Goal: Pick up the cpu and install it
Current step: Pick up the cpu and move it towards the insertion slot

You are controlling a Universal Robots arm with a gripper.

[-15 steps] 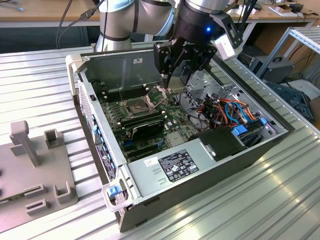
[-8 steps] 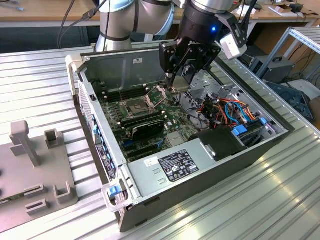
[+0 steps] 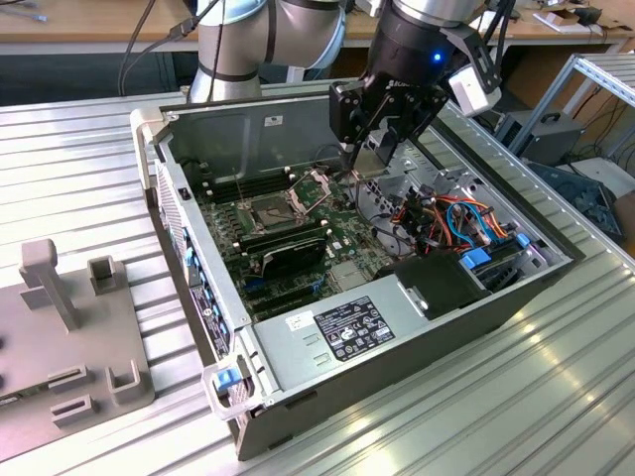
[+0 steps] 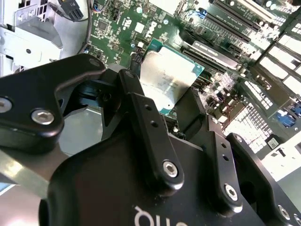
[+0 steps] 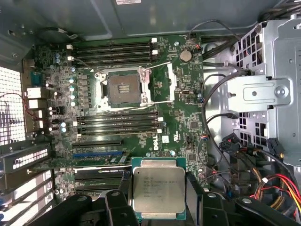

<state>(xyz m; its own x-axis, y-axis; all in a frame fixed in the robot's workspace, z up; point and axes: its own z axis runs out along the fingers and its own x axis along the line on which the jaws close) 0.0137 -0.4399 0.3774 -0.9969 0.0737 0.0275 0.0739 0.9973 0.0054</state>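
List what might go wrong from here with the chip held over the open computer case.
1. The black tool grips the flat square silver-grey cpu by two opposite edges. A slip would probably drop it onto the green motherboard.
2. The open black square socket lies off to one side of the cpu. A tilted or offset descent might damage its contacts.

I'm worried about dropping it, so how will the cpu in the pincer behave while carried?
Probably stiff: the cpu lies flat, gripped by two edges in the pincer. Its smooth metal top looks slippery. Thin, so likely light.
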